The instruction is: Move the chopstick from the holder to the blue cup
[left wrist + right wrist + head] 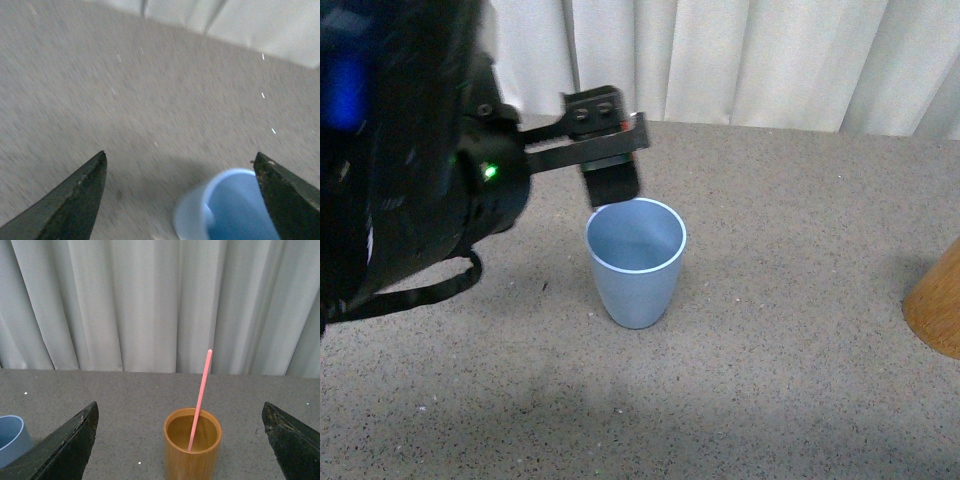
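Chopstick (200,400): it stands tilted in the holder (192,452), lower end down inside, upper length rising clear of the rim against the curtain (150,300).
Holder: it sits upright on the table (770,400), well apart from the blue cup (635,262) and off to my right.
Blue cup: upright, mouth open, nothing inside that I can see.
Right tool (180,404): the jaws are spread wide with nothing in them; it faces the holder head-on, and the chopstick lies in the gap between the two fingers.
Left tool (180,154): also spread wide and bare, it hovers at the cup's far rim; its wrist picture is blurred.
Handling: I judge the chopstick light, stiff and smooth, so it is likely to pivot or slide in a loose pinch.
Where to hold: I favour the bare shaft above the holder's rim, a little below the top, closing squarely across the stick.
Risk: a grip taken off-centre could swing the thin stick against the holder's wall or tip it out of line before the lift.
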